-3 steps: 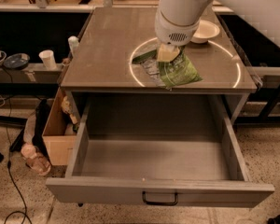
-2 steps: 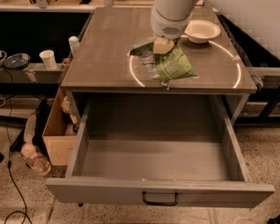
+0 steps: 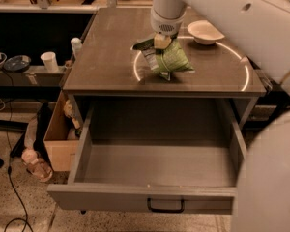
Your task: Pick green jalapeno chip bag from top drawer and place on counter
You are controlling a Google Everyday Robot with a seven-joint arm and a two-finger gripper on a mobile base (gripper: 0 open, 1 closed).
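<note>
The green jalapeno chip bag [image 3: 170, 60] hangs upright from my gripper [image 3: 162, 42], which is shut on its top edge; the bag's lower tip is at or just above the counter [image 3: 106, 57]. It sits inside the white circle line [image 3: 245, 76], near the circle's left side. The top drawer [image 3: 154, 166] is pulled fully open below the counter's front edge, and its inside shows nothing in it. Its dark handle [image 3: 165, 206] is at the centre of the front panel.
A white bowl [image 3: 205, 32] stands on the counter at the back right of the bag. A brown cardboard box [image 3: 60, 141] sits on the floor left of the drawer. A white cup [image 3: 49, 61] and a bottle [image 3: 76, 46] stand on a shelf at the left. My arm's white body [image 3: 270, 129] fills the right side.
My gripper has moved a little left and towards the back of the counter with the bag in it. The bag now stands more upright than before.
</note>
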